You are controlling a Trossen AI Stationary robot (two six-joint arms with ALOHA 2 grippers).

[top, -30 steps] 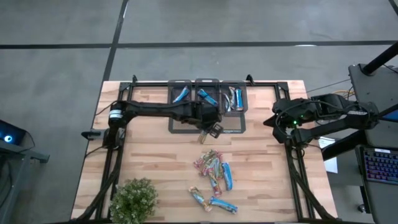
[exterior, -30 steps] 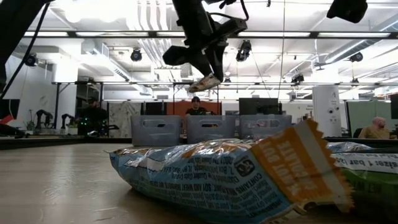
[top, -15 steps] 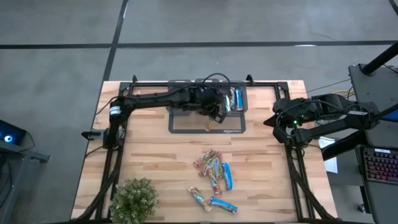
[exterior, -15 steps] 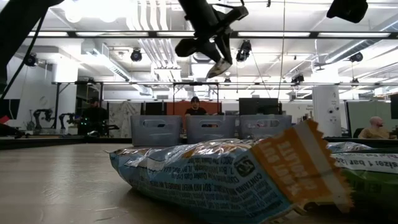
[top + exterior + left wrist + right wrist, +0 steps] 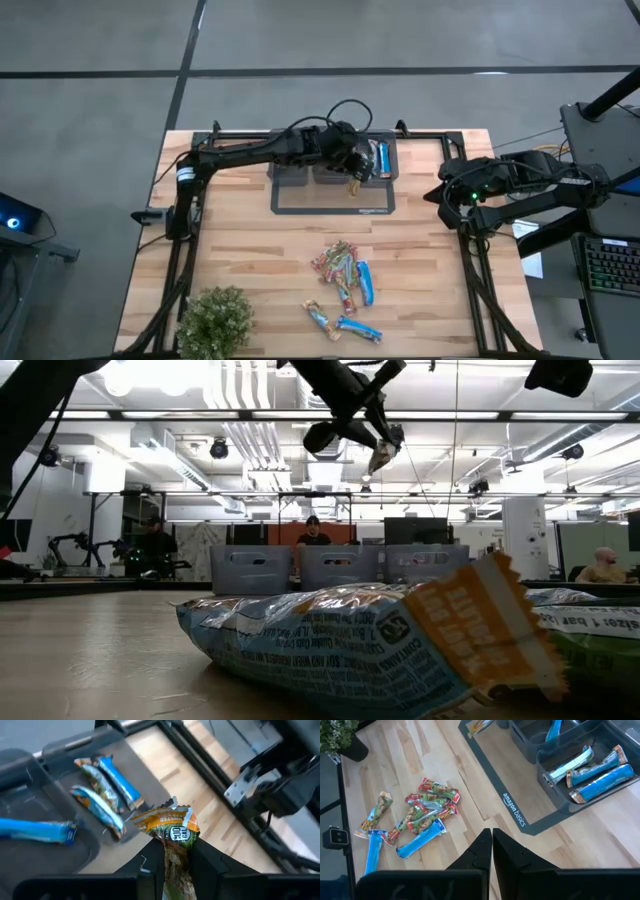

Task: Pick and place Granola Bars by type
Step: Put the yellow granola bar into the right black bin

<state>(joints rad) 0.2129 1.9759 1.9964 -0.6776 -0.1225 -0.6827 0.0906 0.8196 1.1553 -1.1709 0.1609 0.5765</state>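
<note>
My left gripper (image 5: 352, 178) hangs over the dark tray (image 5: 372, 206) at the table's far middle, shut on a green-and-orange granola bar (image 5: 169, 826). In the low view the bar (image 5: 382, 457) shows high above the table. The tray's right bin (image 5: 378, 158) holds several blue-wrapped bars (image 5: 102, 787); another blue bar (image 5: 35, 830) lies in the bin beside it. A loose pile of bars (image 5: 345, 270) lies on the wood nearer the front, with more (image 5: 340, 322) below it. My right gripper (image 5: 491, 845) waits shut at the right edge, touching nothing. My left gripper pinches the granola bar between its two fingers by one end of the wrapper (image 5: 175, 851). The fingers slant downward toward the table's right side. The bar's other end (image 5: 172, 809) sticks out past the fingertips, and the bar is lifted clear above the tray.
A small leafy plant (image 5: 213, 320) stands at the near left corner. A black frame rail (image 5: 440, 135) runs along the table's far edge and down both sides. Bare wood lies between the tray and the pile of bars.
My left gripper has risen and gone toward the far right, from just in front of the tray to above its right part, tipping up toward level. The bar has stayed in its fingers, carried clear of the table.
</note>
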